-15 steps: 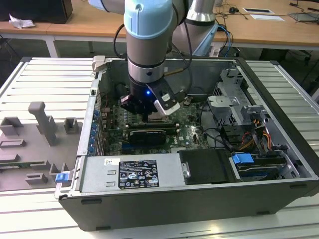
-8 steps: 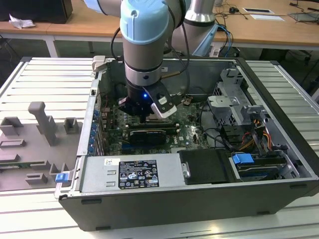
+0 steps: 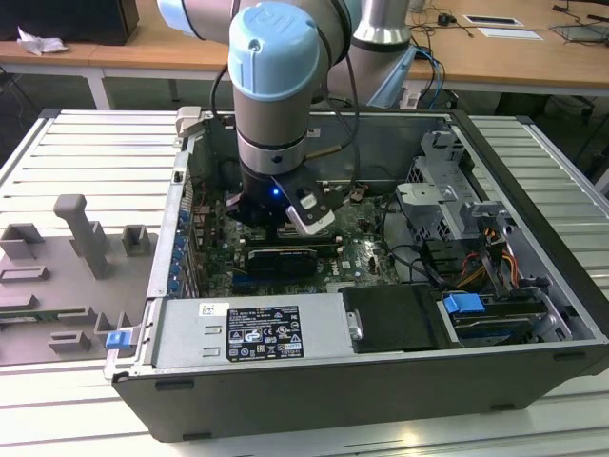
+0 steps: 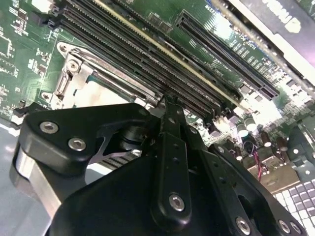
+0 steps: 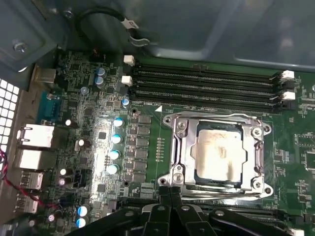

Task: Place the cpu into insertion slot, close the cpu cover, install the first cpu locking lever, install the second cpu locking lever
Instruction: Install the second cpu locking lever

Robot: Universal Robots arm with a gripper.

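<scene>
Cpu (image 5: 220, 156) sat in the insertion slot (image 5: 181, 173), cpu cover (image 5: 256, 147) down.
Gripper (image 5: 170, 196) fingers pinched together beside memory slots (image 5: 206, 83).

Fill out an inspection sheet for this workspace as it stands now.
Surface: slatted metal table bearing an open computer case.
Job's things: cpu seated in the insertion slot; cpu cover lies closed around it.
Clutter: grey fixtures at the exterior view's left.
Hand: hand at the slot's edge, beside the memory slots.
Cables: black cable; coloured wires.
Surroundings: wooden desks.
</scene>
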